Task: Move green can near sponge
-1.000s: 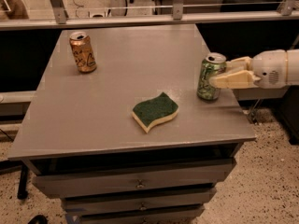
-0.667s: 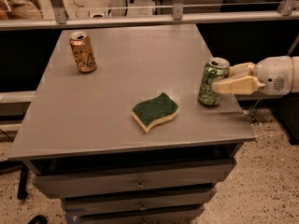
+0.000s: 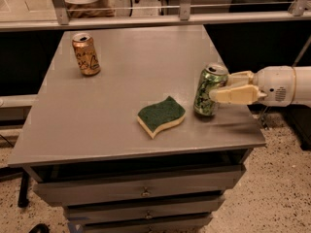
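Observation:
The green can stands on the grey table near its right edge, tilted slightly to the right. My gripper reaches in from the right and is shut on the can, its pale fingers on either side of the can's body. The sponge, dark green on top with a pale yellow foam layer, lies flat a short way to the left of the can, apart from it.
An orange-gold can stands upright at the table's far left. The table's right edge runs just under my gripper. Drawers sit below the front edge. A rail and a person stand behind the table.
My gripper has moved the green can leftward, closer to the sponge, and the can now leans a little. The sponge and the orange-gold can have not moved.

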### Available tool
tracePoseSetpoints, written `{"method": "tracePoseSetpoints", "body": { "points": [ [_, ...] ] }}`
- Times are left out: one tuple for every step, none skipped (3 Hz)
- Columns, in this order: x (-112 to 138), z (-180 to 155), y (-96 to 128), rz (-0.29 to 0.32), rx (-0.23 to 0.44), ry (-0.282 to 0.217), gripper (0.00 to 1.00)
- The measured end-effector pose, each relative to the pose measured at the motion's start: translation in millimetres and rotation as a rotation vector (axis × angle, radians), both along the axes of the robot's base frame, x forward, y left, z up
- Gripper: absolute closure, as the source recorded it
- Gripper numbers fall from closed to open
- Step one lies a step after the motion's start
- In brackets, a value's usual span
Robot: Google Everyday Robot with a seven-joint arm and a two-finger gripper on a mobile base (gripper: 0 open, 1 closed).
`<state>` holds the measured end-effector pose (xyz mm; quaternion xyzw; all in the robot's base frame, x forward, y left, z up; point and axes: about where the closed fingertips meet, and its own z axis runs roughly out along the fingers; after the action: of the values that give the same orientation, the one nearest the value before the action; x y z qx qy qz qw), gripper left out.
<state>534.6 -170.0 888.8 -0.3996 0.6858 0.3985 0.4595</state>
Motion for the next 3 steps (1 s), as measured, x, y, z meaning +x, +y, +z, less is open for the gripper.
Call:
{"method": "tracePoseSetpoints", "body": {
  "points": [
    [-8.3, -3.8, 22.3, 0.035, 0.020, -0.004, 1.00],
    [-17.4, -13.2, 35.3, 0.070, 0.004, -0.013, 0.84],
    [-21.7, -15.4, 40.4, 0.093, -0.005, -0.033, 0.61]
  ]
}}
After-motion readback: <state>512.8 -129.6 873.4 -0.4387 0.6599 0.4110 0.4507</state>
